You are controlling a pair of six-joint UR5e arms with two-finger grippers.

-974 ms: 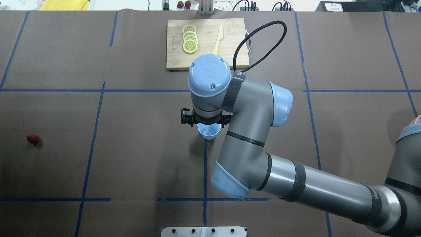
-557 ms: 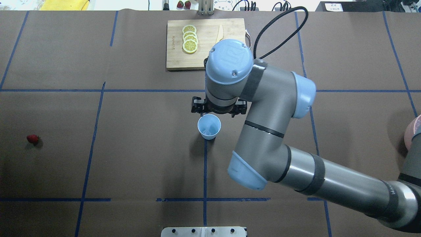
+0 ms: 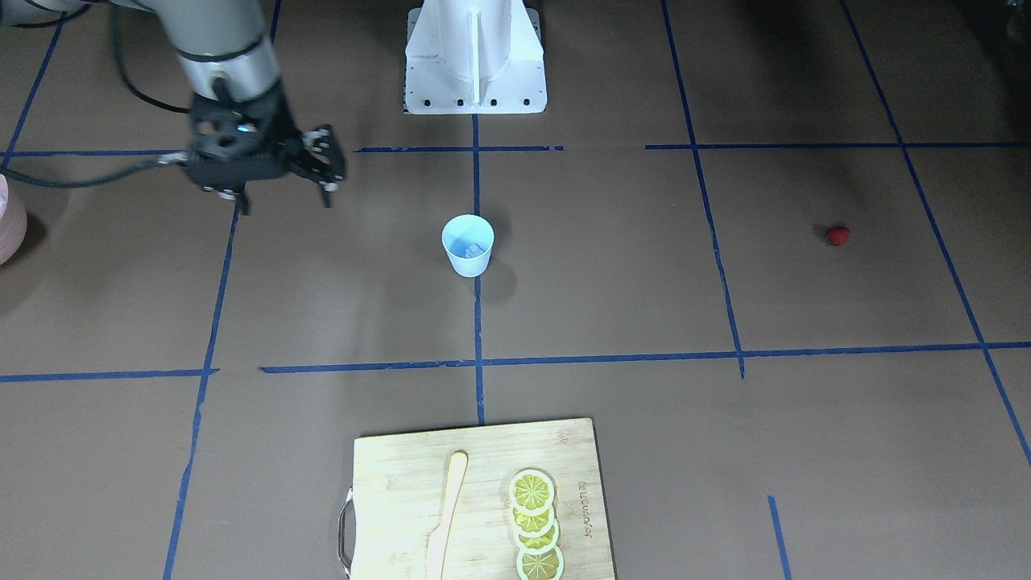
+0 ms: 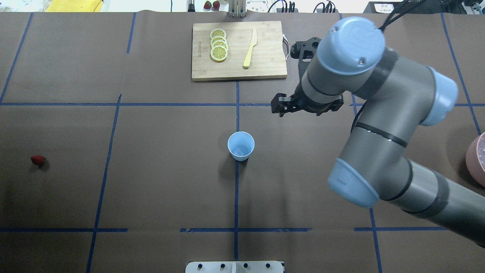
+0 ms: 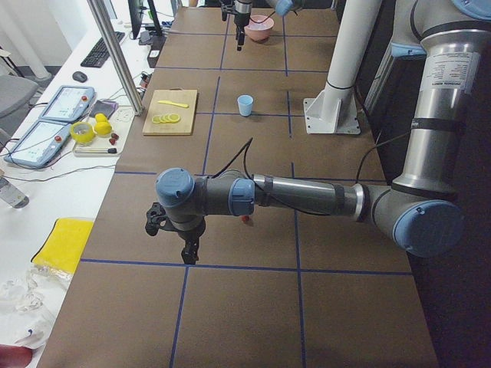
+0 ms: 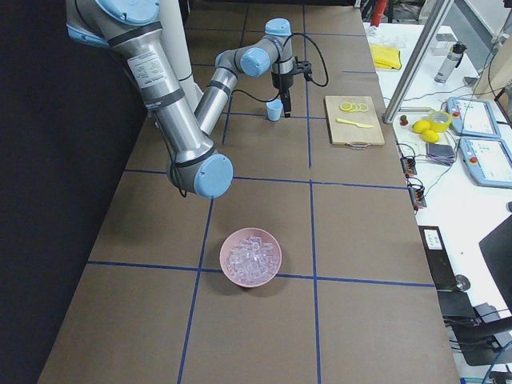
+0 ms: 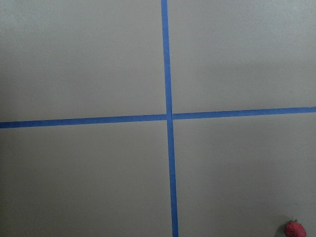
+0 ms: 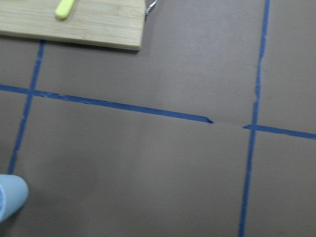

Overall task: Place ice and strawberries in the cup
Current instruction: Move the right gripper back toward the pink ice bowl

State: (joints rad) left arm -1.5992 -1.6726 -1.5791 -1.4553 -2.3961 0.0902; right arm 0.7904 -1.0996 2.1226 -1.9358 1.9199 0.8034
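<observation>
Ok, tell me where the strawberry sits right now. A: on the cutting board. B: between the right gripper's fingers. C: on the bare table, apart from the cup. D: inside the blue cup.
C: the strawberry lies alone on the table, far from the cup.

A wooden cutting board (image 4: pixel 271 57) lies at twelve o'clock on the brown table (image 4: pixel 159 182), seen from overhead. On it, four overlapping lemon slices (image 4: pixel 219 44) sit at nine o'clock of a yellow knife (image 4: pixel 250 49). A pinkish bowl (image 4: pixel 471 159) stands at three o'clock. Blue tape lines (image 4: pixel 236 197) cross the surface.
</observation>
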